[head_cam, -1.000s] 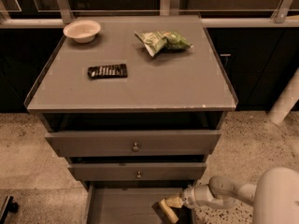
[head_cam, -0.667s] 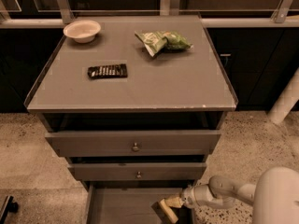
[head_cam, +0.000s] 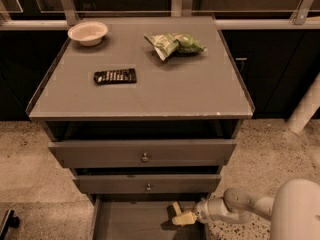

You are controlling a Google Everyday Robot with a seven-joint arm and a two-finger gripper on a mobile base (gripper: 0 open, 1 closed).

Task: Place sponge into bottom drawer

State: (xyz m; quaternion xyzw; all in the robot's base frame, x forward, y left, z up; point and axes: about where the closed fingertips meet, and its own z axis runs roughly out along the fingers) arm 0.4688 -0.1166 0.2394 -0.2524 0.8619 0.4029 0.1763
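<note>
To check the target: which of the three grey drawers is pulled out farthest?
The lowest grey drawer: its flat floor shows. The two knobbed drawers above stick out less. The end effector hovers over its right side.

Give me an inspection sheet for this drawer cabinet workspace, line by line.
Surface: grey cabinet top, with two drawer fronts with knobs below it.
Job's things: sponge at the gripper's tip, over the right side of the open bottom drawer.
Clutter: pale bowl, green snack bag and black ribbed bar, all on the top.
Grippers: gripper low at the bottom drawer's right side, arm coming in from the right.
Cables: nothing seen.
Surroundings: speckled floor, dark cabinets behind, white post at right.
</note>
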